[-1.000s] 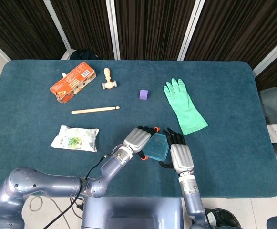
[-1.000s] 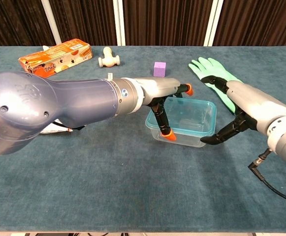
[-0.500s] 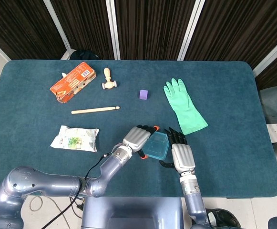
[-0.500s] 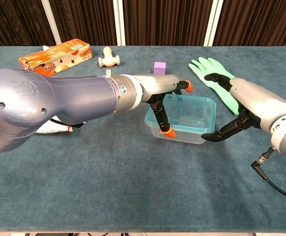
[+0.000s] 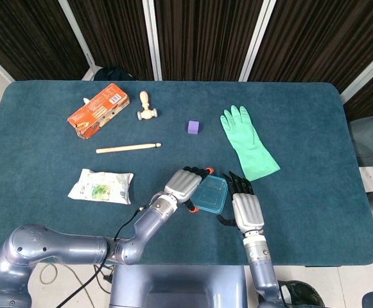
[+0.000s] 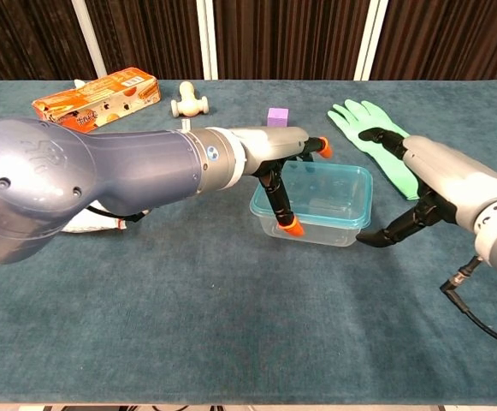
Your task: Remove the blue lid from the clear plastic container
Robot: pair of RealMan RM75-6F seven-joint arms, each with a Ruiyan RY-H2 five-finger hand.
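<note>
The clear plastic container [image 5: 210,196] [image 6: 316,214] with its blue lid [image 6: 327,184] on sits near the table's front edge, between my two hands. My left hand [image 5: 185,185] [image 6: 265,156] grips its left end, one orange fingertip at the front left corner and another at the back edge. My right hand [image 5: 245,208] [image 6: 436,184] stands at the container's right end with its fingers apart; its thumb tip touches the front right corner. The lid looks seated on the container.
A green rubber glove [image 5: 247,142] [image 6: 372,128] lies just behind my right hand. A purple cube [image 5: 193,127], a wooden stick [image 5: 128,148], a wooden knob [image 5: 146,108], an orange box [image 5: 98,110] and a snack packet [image 5: 101,186] lie further left and back.
The container has shifted a little away from the front edge, with my left hand still on it. My right hand moved slightly to the right, staying at its right end.
</note>
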